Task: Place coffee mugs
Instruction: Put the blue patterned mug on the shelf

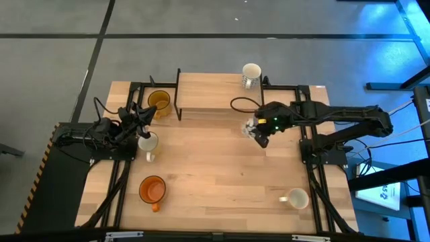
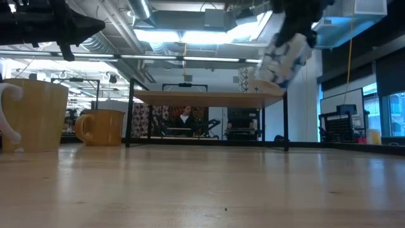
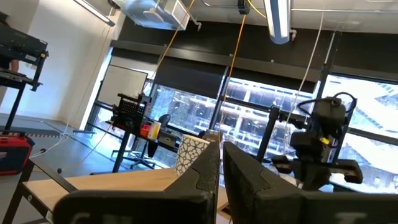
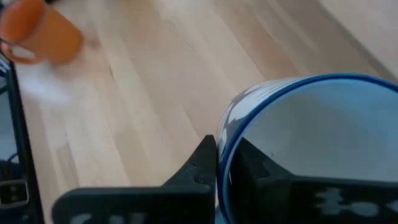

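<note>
My right gripper (image 1: pixel 258 134) hangs over the table's middle, just near of the wooden rack (image 1: pixel 215 91), shut on a white mug with a blue rim (image 4: pixel 311 124). The low view shows this mug (image 2: pixel 285 58) in the air, tilted. A patterned white mug (image 1: pixel 251 74) stands on the rack top. On the table stand an amber mug (image 1: pixel 159 102), a white mug (image 1: pixel 148 142), an orange mug (image 1: pixel 152 190) and another white mug (image 1: pixel 295 199). My left gripper (image 1: pixel 143 119) waits shut between the amber and the white mug, holding nothing. My right gripper pinches the blue-rimmed mug by its wall at the rim (image 4: pixel 222 134), one finger (image 4: pixel 258 165) inside the mug and one outside. The mug is lifted clear of the table and hangs tilted below the gripper (image 2: pixel 285 58).
The rack stands on thin black legs (image 2: pixel 130 114) at the table's far middle, with open room under its board. Black frame bars (image 1: pixel 124 181) run along the left and right sides. Bare wood lies between the orange mug and the near-right white mug.
</note>
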Controlling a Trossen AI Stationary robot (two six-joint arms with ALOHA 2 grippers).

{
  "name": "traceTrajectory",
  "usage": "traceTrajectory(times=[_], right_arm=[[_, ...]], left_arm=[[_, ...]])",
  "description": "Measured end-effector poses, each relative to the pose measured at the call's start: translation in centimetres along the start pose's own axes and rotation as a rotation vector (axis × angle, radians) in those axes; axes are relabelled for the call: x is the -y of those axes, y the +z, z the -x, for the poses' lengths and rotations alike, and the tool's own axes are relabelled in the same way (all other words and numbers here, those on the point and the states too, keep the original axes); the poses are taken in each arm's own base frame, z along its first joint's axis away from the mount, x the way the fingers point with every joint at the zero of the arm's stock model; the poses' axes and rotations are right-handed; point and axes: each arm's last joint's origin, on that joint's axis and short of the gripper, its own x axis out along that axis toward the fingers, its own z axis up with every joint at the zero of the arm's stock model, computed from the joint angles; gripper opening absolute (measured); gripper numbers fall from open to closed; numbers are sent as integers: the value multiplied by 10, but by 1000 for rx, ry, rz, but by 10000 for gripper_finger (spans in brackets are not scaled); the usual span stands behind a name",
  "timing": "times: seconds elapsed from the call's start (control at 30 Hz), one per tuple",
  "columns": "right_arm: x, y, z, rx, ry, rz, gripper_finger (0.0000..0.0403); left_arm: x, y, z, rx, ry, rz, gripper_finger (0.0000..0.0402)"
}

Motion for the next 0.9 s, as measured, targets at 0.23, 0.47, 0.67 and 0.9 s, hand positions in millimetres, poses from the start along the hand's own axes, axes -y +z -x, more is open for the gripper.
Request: traceTrajectory(times=[0.23, 0.47, 0.67, 0.9], right_arm=[[-10, 17, -23, 111, 53, 81, 8], [-19, 37, -36, 162, 3, 186, 7], [-20, 68, -34, 170, -55, 218, 9], [-10, 104, -27, 208, -102, 224, 11]], left_arm=[[0, 0, 0, -1, 0, 0, 15], [0, 0, 0, -1, 0, -1, 15], [0, 0, 0, -2, 1, -1, 15], [0, -1, 0, -7, 1, -5, 15]])
